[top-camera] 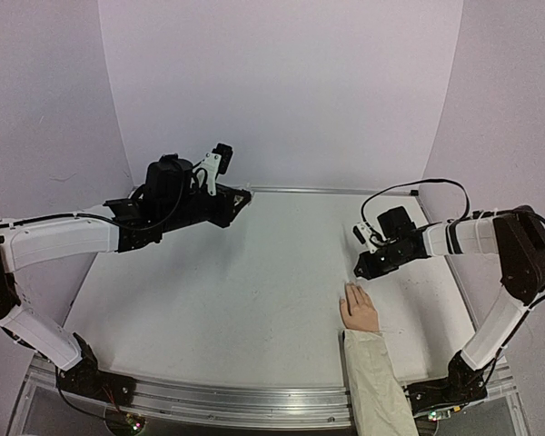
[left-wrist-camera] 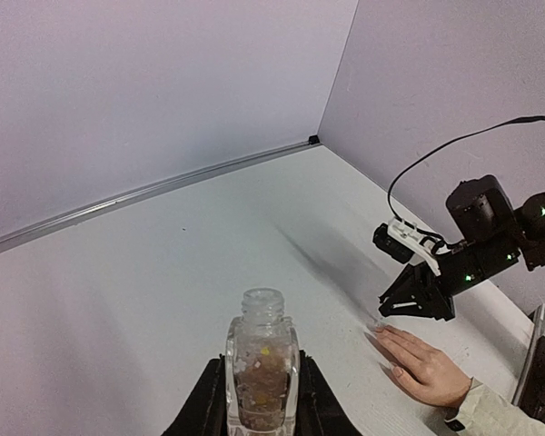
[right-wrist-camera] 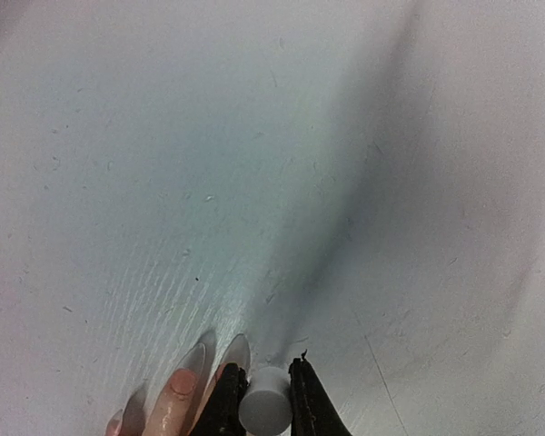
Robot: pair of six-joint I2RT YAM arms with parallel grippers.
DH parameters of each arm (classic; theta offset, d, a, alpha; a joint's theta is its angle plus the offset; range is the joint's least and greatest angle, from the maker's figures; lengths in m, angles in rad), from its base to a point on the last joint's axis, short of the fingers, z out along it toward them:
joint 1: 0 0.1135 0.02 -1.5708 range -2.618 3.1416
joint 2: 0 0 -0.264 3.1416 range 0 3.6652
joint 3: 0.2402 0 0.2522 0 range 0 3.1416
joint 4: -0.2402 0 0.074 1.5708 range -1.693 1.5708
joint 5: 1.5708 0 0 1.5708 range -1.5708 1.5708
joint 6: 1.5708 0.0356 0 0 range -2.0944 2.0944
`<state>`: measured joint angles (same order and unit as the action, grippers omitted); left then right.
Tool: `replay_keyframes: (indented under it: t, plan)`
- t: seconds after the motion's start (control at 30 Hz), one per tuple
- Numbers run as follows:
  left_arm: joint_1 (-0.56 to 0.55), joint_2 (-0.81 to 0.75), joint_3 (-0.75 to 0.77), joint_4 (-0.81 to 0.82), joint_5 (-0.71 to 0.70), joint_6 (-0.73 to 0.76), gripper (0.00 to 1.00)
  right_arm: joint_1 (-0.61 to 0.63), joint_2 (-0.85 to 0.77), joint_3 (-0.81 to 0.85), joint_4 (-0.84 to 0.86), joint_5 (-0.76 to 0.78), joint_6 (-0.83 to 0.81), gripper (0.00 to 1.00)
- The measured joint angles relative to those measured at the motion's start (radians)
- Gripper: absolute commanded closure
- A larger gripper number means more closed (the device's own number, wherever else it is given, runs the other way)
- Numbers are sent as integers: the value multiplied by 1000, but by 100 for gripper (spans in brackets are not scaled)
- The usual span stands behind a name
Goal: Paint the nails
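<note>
The nails [right-wrist-camera: 183, 381], tiny glossy plates on the fingertips of the pale flesh-coloured hand [top-camera: 360, 311] with a cream sleeve, lie flat on the white table [top-camera: 227, 282] at its right front. They are just beside the right gripper [right-wrist-camera: 265, 400], whose jaws clamp a small round white cap [right-wrist-camera: 265, 413]. Well apart, the left gripper [left-wrist-camera: 262, 389] is closed around a clear uncapped glass bottle [left-wrist-camera: 262, 354] of brownish glittery polish. The nails look hard, smooth and small on soft fingers, so they likely call for light strokes rather than any grip.
</note>
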<state>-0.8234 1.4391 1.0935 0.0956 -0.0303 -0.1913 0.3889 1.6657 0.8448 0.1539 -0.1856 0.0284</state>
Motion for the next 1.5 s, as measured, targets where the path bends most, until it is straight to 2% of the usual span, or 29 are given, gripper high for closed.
replay_keyframes:
  t: [0.33, 0.7, 1.5]
  plan:
    - [0, 0, 0, 0, 0, 0, 100, 0, 2, 12, 2, 4, 7, 100]
    - [0, 0, 0, 0, 0, 0, 100, 0, -99, -23, -29, 3, 5, 100]
    - [0, 0, 0, 0, 0, 0, 100, 1, -54, -23, -48, -10, -2, 100]
